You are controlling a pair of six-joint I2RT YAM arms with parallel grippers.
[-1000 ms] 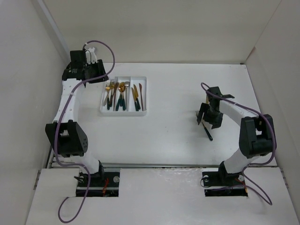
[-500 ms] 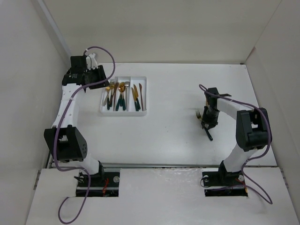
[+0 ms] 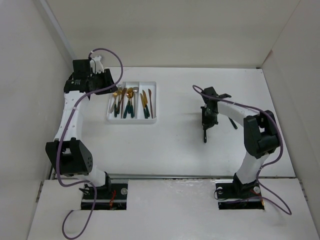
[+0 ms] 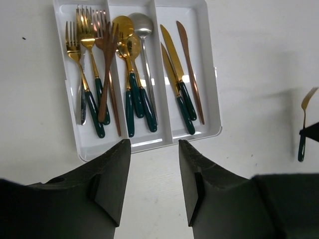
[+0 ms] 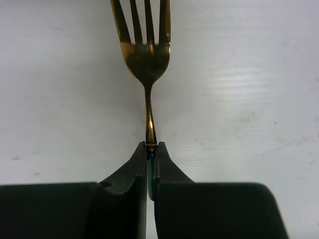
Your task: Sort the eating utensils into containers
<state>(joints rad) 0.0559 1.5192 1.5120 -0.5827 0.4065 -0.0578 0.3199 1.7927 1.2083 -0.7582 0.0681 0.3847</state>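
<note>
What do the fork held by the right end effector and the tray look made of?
The fork looks like polished gold-toned metal, shiny with reflections, its handle dark green and sticking out below the right end effector. The tray is probably plastic: white, smooth, thin moulded walls, soft glare.

Counting three knives, three spoons for sure, maybe four forks, all in one three-slot tray, plus one stray fork outside.

The left arm reaches along the far left side, and the left gripper faces down with its fingers spread apart. The right arm bends leftward over the right side, the right gripper pinched onto a fork at its neck.
</note>
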